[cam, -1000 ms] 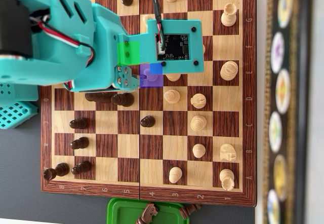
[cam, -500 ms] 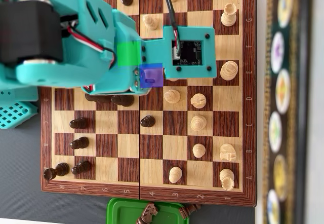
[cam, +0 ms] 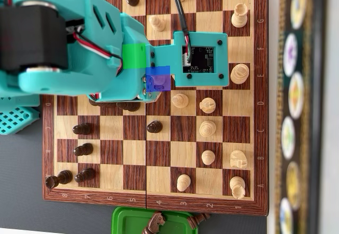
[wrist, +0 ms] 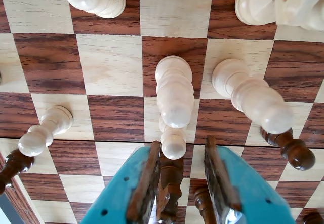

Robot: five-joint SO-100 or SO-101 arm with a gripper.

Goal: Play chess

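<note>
The pincer [wrist: 179,153] stood part open over the board [cam: 259,112], its jaws either side of a pale pawn [wrist: 169,186] but not yet closed on it. Just beyond stood another pale piece [wrist: 173,89]. The game looked mid-course: captured pieces lay in a green tray [cam: 127,221] beside the board, and this move remained undone.
</note>
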